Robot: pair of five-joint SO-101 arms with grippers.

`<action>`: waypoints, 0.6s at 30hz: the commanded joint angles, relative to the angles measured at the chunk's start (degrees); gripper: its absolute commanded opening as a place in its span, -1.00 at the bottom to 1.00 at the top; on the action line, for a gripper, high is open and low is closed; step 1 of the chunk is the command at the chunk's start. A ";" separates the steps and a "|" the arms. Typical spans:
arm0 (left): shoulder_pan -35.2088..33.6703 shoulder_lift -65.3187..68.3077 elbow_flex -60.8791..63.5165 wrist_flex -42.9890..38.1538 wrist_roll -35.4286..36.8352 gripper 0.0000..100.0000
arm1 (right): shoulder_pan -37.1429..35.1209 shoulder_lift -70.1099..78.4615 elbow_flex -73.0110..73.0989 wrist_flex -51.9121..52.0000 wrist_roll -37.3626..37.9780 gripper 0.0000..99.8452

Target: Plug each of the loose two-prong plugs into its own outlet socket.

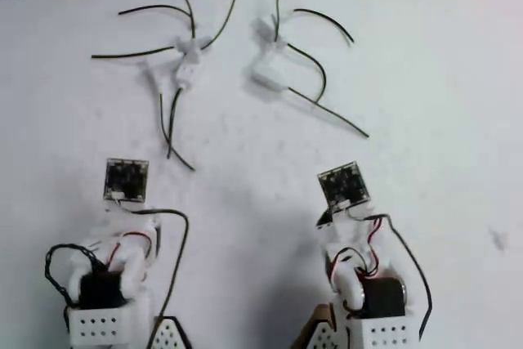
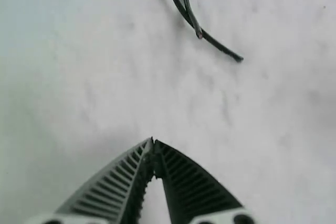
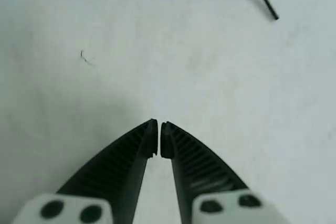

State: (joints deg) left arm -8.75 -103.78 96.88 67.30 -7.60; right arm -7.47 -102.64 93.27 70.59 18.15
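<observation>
Showing jaws closed and empty: left gripper (image 2: 154,153), right gripper (image 3: 158,135). White plugs (image 1: 188,63) lie upper centre of the high view. Recommend opening wide and grasping one plug's body, not its wires (image 1: 327,111).

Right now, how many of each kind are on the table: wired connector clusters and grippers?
Wired connector clusters: 2, left cluster, right cluster
Grippers: 2, left gripper, right gripper
Total: 4
</observation>
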 commanded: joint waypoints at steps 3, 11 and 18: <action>-0.31 -0.48 0.18 3.25 -0.62 -0.95 | 3.91 -0.22 3.69 -0.48 -0.26 -0.95; -0.48 -0.40 0.18 6.33 -0.70 -0.95 | 6.02 -0.22 3.60 1.63 -0.26 -0.95; -0.48 -0.40 0.18 6.42 -0.62 -0.95 | 5.85 -0.22 3.60 1.71 -0.79 -0.96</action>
State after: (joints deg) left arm -8.75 -104.31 97.14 73.36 -7.96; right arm -1.67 -102.55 96.26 72.18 17.80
